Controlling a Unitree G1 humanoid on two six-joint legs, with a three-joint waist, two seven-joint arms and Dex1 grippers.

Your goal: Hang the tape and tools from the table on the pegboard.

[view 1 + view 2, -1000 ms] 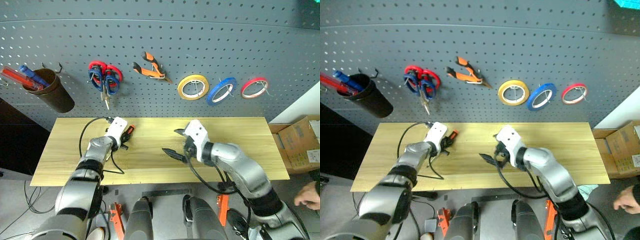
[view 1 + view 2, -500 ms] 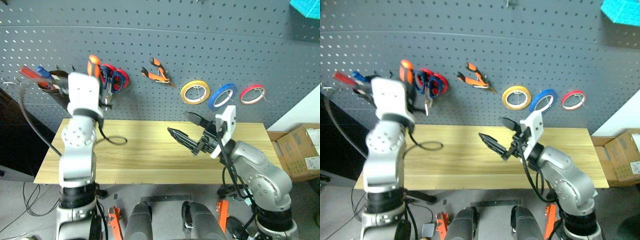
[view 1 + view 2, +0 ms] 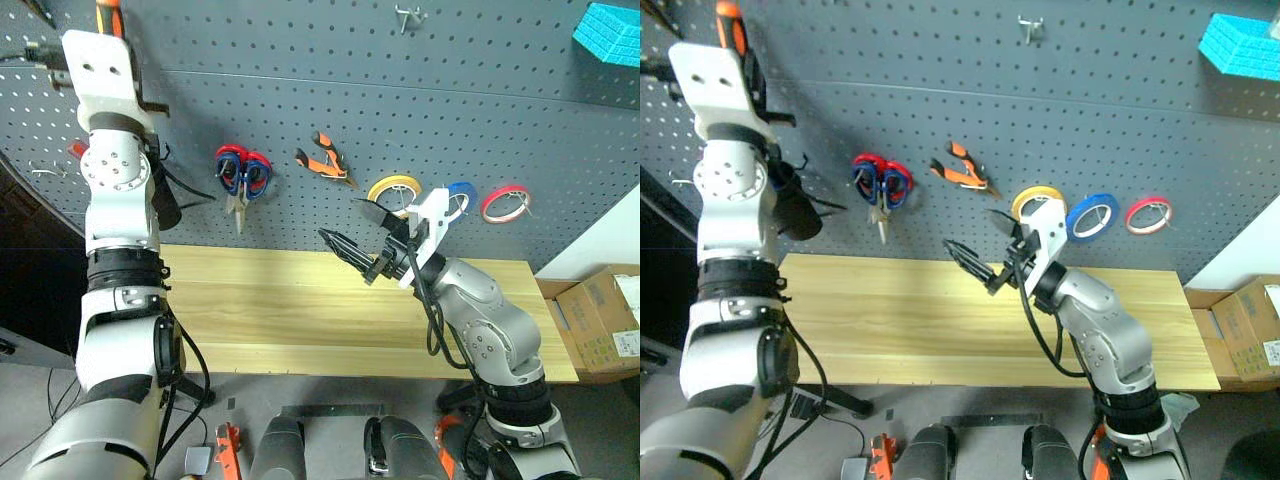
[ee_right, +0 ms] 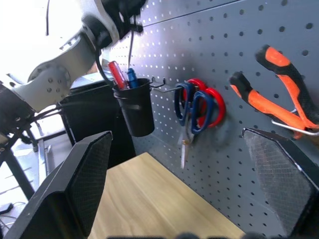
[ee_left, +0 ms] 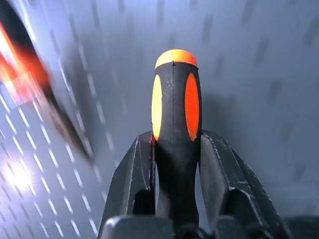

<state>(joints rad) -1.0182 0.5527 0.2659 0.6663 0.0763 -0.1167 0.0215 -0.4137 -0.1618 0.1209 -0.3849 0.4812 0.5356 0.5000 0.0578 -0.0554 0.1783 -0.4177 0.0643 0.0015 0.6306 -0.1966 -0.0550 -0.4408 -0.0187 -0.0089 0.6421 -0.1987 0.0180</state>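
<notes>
In the head view, the left gripper [image 3: 735, 40] is high at the pegboard's [image 3: 940, 90] upper left corner, clenched on the screwdriver [image 3: 730, 22]. The right gripper [image 3: 352, 232] is spread wide and empty over the table's [image 3: 260, 320] back edge. In the left wrist view, both fingers [image 5: 132, 184] squeeze the screwdriver handle [image 5: 174, 119]. In the right wrist view, the pliers [image 4: 271, 94] hang on the pegboard.

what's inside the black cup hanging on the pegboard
In the black cup on the pegboard, a red-handled tool and a blue one stick up; the cup wall hides their lower ends.

Left gripper [image 5: 174, 149], clamped on the screwdriver [image 5: 175, 119], has risen from the table [image 3: 300, 310] to high against the pegboard [image 3: 400, 110] (right gripper [image 3: 352, 228] lifted slightly).
</notes>
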